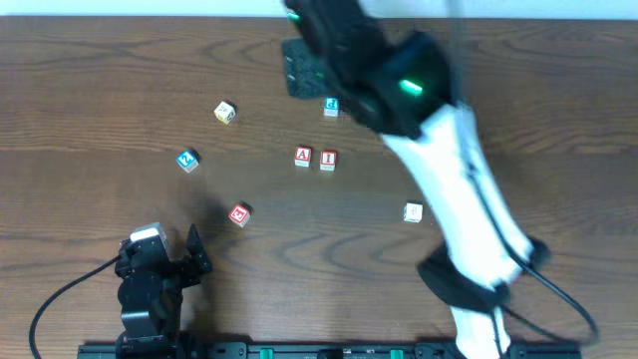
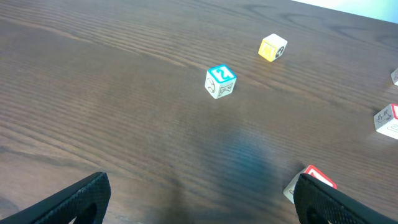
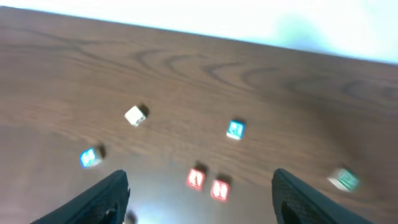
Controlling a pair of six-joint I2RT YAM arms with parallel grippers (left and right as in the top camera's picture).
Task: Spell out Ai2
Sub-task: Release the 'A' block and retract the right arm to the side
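A red "A" block (image 1: 303,157) and a red "I" block (image 1: 328,160) sit side by side mid-table, and show blurred in the right wrist view (image 3: 195,178) (image 3: 219,189). The blue "2" block (image 1: 186,160) lies apart to the left, also in the left wrist view (image 2: 220,81) and the right wrist view (image 3: 90,157). My left gripper (image 1: 169,241) (image 2: 199,202) is open and empty near the front edge. My right gripper (image 1: 304,62) (image 3: 199,202) is open and empty, raised high over the far middle of the table.
A yellow-white block (image 1: 225,112) (image 2: 272,48), another blue block (image 1: 331,106) (image 3: 235,129), a red block (image 1: 239,213) (image 2: 309,180) by my left right-hand finger, and a green-white block (image 1: 413,211) (image 3: 344,180) lie scattered on the wooden table (image 1: 100,90).
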